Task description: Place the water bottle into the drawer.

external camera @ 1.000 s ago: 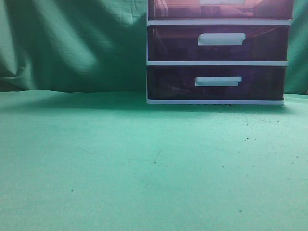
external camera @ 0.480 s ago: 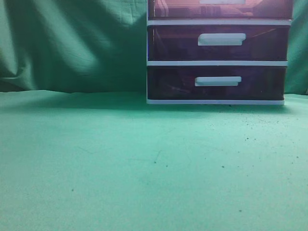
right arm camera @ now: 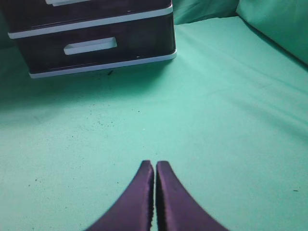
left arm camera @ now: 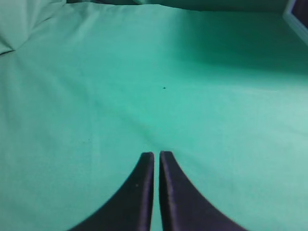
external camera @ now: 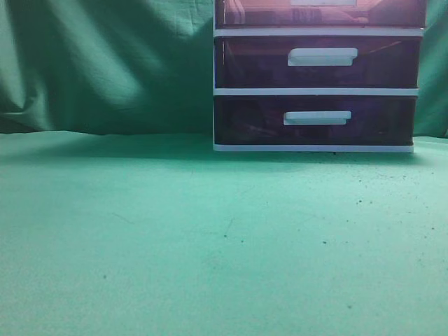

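The drawer [external camera: 266,14] is the top one of the white-framed unit [external camera: 315,91]; only its lower strip shows at the top edge of the exterior view, with its dark maroon front flush with the frame. No water bottle shows in any view. My left gripper [left arm camera: 157,154] is shut and empty over bare green cloth. My right gripper [right arm camera: 155,162] is shut and empty, a fair way in front of the unit's bottom drawer [right arm camera: 91,45]. Neither gripper shows in the exterior view.
Green cloth [external camera: 210,231] covers the table and hangs as a backdrop [external camera: 105,63]. Two more maroon drawers with white handles [external camera: 322,57] [external camera: 316,118] sit under the top one. A corner of the unit [left arm camera: 299,14] shows in the left wrist view.
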Robot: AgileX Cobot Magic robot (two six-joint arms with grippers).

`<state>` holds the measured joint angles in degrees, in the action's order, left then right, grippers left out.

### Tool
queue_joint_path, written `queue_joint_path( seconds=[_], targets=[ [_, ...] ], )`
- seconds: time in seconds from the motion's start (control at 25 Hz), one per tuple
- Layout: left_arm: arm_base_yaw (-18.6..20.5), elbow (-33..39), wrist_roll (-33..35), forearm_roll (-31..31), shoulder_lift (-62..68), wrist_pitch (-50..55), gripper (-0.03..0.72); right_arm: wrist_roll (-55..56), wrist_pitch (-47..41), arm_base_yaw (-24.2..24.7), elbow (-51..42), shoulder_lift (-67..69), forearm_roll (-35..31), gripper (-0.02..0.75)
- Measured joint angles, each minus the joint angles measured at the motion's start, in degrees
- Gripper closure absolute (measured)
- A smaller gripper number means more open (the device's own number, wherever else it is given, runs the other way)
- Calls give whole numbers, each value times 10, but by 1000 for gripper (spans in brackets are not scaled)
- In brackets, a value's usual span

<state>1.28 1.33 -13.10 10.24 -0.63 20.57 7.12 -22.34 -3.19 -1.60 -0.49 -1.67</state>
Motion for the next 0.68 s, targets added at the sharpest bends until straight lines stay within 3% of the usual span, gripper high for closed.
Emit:
queue_joint_path(
  seconds=[0.2,0.68],
  targets=[
    [0,-1,108,-69,0,0,688,0,0,0,0,0,0,738],
    [0,-1,122,-82,0,-1,688,0,0,0,0,0,0,738]
  ],
)
